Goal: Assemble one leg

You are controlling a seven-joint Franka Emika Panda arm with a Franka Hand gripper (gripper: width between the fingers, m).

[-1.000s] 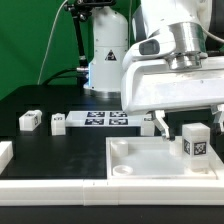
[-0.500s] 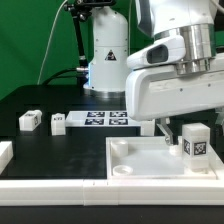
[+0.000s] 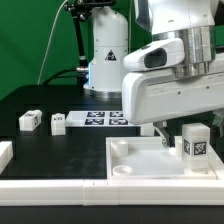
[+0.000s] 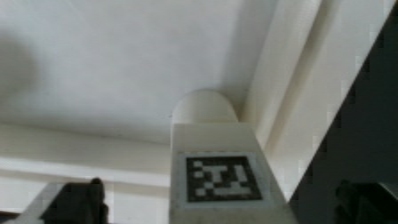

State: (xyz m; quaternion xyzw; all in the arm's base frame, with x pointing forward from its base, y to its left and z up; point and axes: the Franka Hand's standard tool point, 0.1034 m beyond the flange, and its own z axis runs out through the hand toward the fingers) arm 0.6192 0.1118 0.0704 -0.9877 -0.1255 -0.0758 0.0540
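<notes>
A leg (image 3: 195, 140), a small white upright block with a square marker tag, stands in the near right corner of the large white tray-like piece (image 3: 135, 160). My gripper (image 3: 166, 128) hangs low over that piece, with its open fingers on either side of the leg. In the wrist view the leg (image 4: 222, 165) stands between my two dark fingers (image 4: 80, 202), with a gap on each side. The gripper (image 4: 222, 212) is open and holds nothing. Two more legs (image 3: 30, 120) (image 3: 58, 123) lie on the black table at the exterior view's left.
The marker board (image 3: 100, 119) lies flat behind the tray-like piece. Another white part (image 3: 4, 152) shows at the exterior view's left edge. The robot's white base (image 3: 105, 55) stands at the back. A white table rim (image 3: 60, 186) runs along the front.
The gripper's body has turned and come down a little, closer to the upright leg. The leg and the other parts have not moved.
</notes>
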